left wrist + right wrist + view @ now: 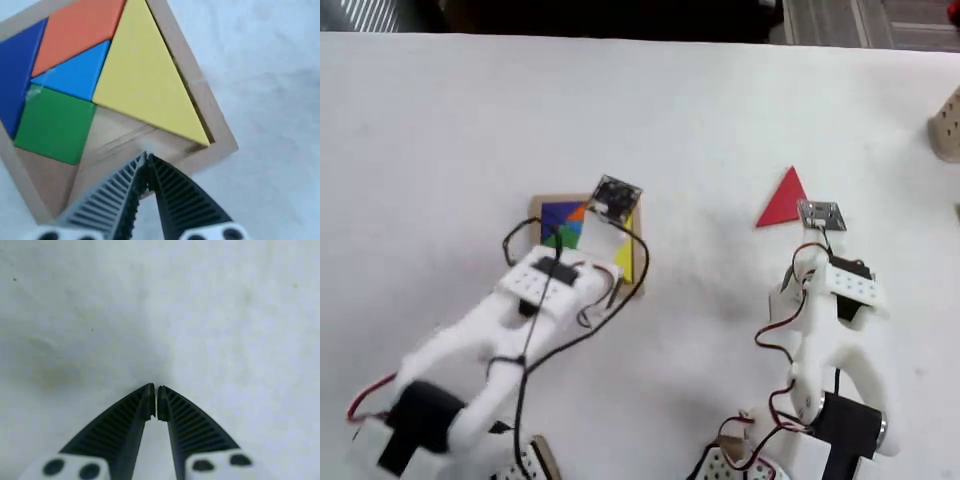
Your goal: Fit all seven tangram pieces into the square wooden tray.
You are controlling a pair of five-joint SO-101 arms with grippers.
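Inside the square wooden tray [220,145], near the middle of the white surface [440,130], five pieces lie flat and fitted edge to edge: a large yellow triangle [145,75] along one wall, and beside it an orange piece [80,25], a light blue triangle [77,72], a green square [55,122] and a dark blue piece [17,65]. A patch of bare wood [112,145] is open between the green square, the yellow triangle and the nearest tray wall; it looks like room for at least one more piece. The left hand [147,161] hangs over that bare patch with its fingertips pressed together and nothing between them. Outward to the right, well apart from the tray, a red triangle [783,200] lies flat on the surface and is not yet placed. The right arm's wrist end sits just beside the red triangle's near corner. The right hand [154,402] is closed too, empty, with plain white surface beneath it. Count: five in, one out. The seventh piece cannot be seen, as the left arm covers part of the tray from above. Judgement: task well past halfway. What is left is the red triangle, and possibly one more, into the open gap.
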